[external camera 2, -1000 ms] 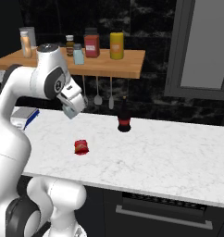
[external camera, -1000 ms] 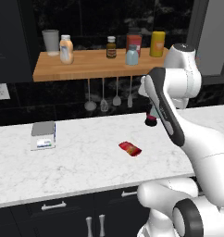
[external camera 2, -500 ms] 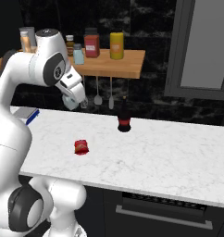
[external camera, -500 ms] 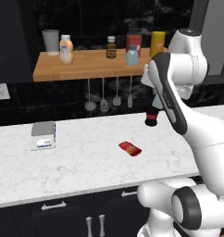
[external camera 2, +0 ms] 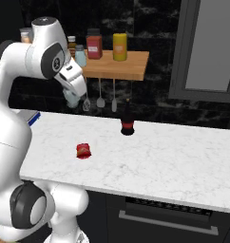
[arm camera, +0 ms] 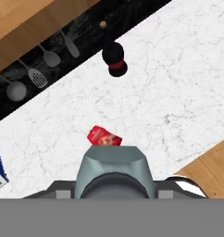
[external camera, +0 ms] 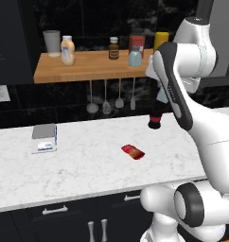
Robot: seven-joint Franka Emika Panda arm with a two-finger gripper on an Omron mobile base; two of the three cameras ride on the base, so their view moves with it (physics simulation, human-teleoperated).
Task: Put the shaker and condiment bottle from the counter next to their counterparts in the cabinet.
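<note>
My gripper hangs in the air over the counter, below the front of the cabinet, and is shut on the pale blue-grey shaker. In the hand view the shaker sits between the fingers of the gripper. The small red packet lies on the marble, seen from the hand as the packet just past the shaker. A matching shaker stands on the cabinet.
A dark bottle with a red band stands on the counter under hanging utensils. On the shelf are a brown bottle, a red-labelled jar, a yellow bottle, a grey cup and a pale bottle. A blue-white box sits at the left.
The arm has risen and carried the shaker a little higher, nearer to shelf height. The red packet and the dark bottle have stayed where they were.
</note>
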